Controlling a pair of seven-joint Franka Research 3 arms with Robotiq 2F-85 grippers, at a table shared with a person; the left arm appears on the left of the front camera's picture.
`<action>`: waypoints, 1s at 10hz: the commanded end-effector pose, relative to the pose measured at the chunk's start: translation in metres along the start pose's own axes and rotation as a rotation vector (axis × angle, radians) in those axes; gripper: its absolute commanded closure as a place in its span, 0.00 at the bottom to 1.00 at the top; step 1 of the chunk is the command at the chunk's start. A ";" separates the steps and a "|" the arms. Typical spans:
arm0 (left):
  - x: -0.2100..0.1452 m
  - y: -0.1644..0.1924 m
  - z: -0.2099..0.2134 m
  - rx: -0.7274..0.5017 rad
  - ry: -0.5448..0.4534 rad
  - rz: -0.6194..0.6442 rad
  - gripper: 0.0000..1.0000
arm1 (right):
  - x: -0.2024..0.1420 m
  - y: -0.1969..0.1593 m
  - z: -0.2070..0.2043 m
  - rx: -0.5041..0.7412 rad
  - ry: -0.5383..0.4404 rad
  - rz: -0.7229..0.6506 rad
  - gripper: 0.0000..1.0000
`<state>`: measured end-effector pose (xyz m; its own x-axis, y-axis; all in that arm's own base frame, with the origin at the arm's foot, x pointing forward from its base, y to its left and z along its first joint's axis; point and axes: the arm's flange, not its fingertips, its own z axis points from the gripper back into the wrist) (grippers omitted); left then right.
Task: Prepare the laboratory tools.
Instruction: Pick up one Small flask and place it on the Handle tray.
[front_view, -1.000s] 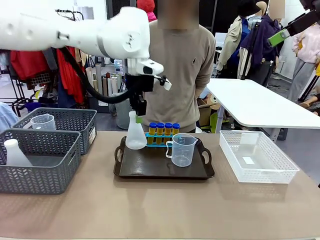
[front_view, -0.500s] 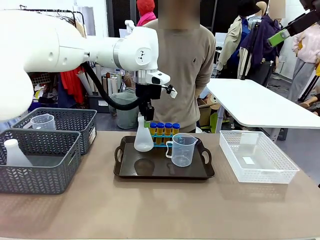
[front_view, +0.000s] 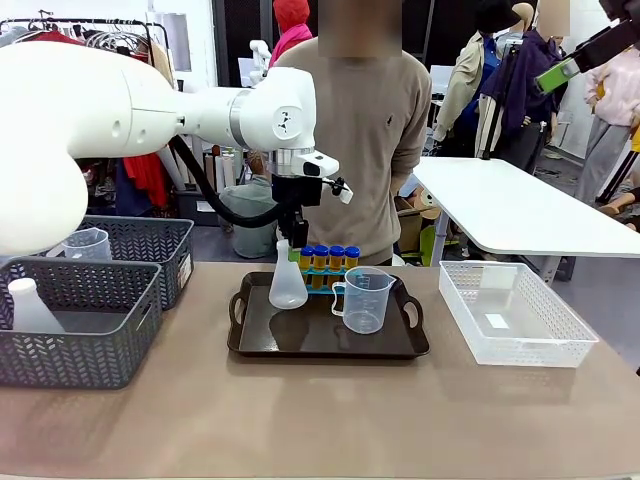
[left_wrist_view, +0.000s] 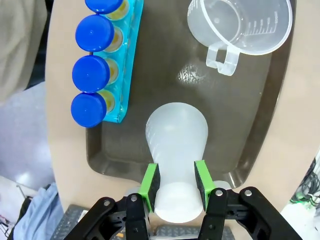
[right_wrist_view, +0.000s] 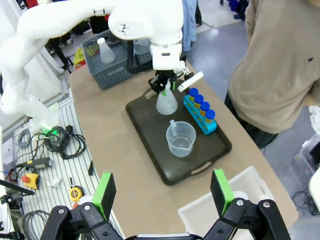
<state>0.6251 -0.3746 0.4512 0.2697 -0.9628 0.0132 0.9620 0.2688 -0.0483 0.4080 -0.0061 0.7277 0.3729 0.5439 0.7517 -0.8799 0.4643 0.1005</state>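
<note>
My left gripper (front_view: 297, 242) (left_wrist_view: 176, 182) is shut on the neck of the white conical flask (front_view: 288, 286) (left_wrist_view: 176, 132). The flask hangs upright with its base at or just above the left part of the black tray (front_view: 300, 345) (left_wrist_view: 160, 75). Several yellow tubes with blue caps (front_view: 328, 257) (left_wrist_view: 95, 70) stand in the blue rack (left_wrist_view: 129, 60) at the tray's far edge. To the right of the flask, the clear measuring beaker (front_view: 365, 298) (left_wrist_view: 240, 22) stands on the tray. My right gripper (right_wrist_view: 163, 192) is open high above the table, holding nothing.
Two grey baskets (front_view: 70, 330) sit at the left, one with a second flask (front_view: 28, 308), the other with a beaker (front_view: 85, 243). A white mesh basket (front_view: 515, 315) sits at the right. A person (front_view: 350, 130) stands behind the tray.
My left gripper has carried the flask a little to the right and down toward the tray floor. The tubes and the beaker have stayed put.
</note>
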 end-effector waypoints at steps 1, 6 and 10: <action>0.004 0.003 0.001 -0.035 -0.002 -0.019 1.00 | 0.001 0.002 0.000 0.005 -0.010 -0.002 0.00; 0.005 -0.002 -0.021 -0.082 0.012 -0.023 1.00 | 0.001 0.002 0.000 0.005 -0.010 -0.002 0.00; 0.005 -0.006 -0.018 -0.092 0.007 -0.028 0.33 | 0.001 0.002 0.000 0.005 -0.010 -0.002 0.00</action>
<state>0.6211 -0.3832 0.4250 0.2587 -0.9660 -0.0053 0.9595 0.2576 -0.1145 0.4080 -0.0061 0.7277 0.3729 0.5440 0.7517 -0.8799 0.4643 0.1005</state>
